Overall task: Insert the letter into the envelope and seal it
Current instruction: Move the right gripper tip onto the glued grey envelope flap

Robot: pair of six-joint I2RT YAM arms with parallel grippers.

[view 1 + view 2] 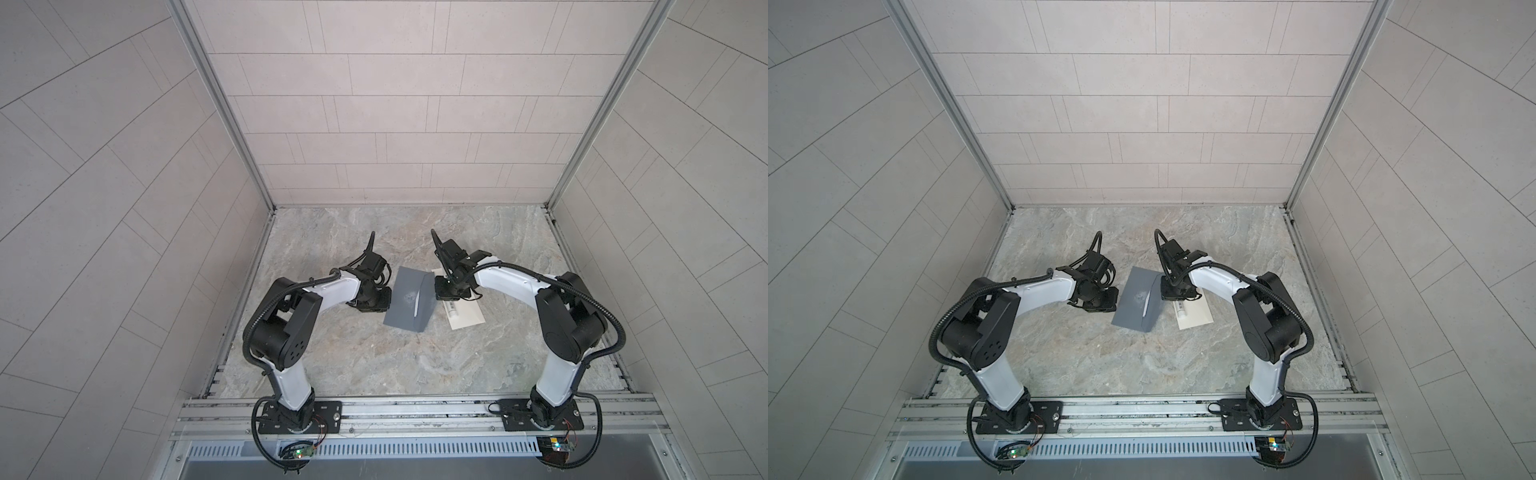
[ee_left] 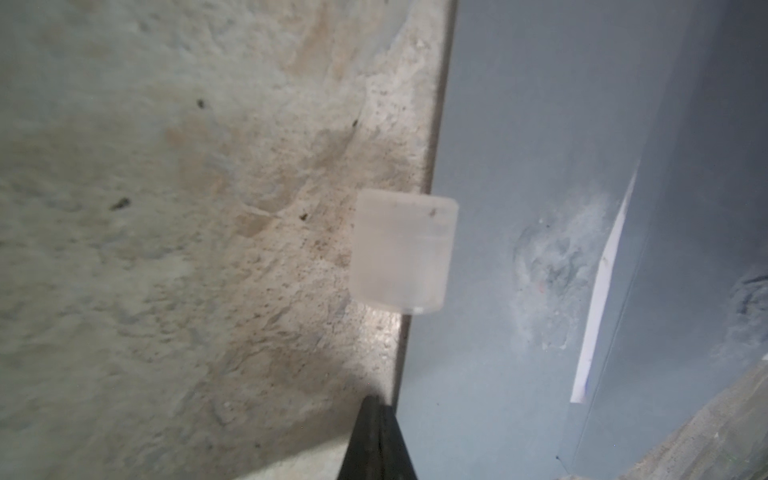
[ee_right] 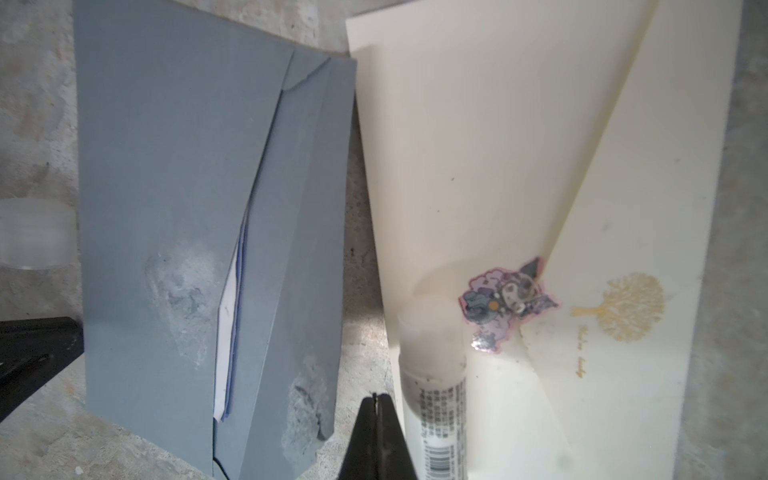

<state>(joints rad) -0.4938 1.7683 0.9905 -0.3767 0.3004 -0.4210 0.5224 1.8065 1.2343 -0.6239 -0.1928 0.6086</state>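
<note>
A: Where is the letter?
B: Inside the grey envelope [image 1: 405,303], which lies mid-table [image 1: 374,365]. Only a white sliver of the letter [image 3: 226,328] shows in the gap under the flap [image 3: 299,208].
A: So the flap is not down?
B: It is folded over along the envelope's right side but gapes. Scuffed patches [image 3: 183,291] mark the paper on both sides of the gap.
A: And the grippers?
B: The left gripper [image 2: 376,405] is clenched, its tips at the envelope's left edge; whether they touch it I cannot tell. A small translucent cylinder [image 2: 403,253] sits at that same edge. The right gripper [image 3: 376,401] is clenched too, on nothing, over bare table just right of the envelope.
A: What lies further right?
B: A cream envelope [image 3: 498,124] with a cartoon sticker [image 3: 505,297] and a gold tree print [image 3: 627,305], and a glue stick [image 3: 436,395] lying on its left part.
</note>
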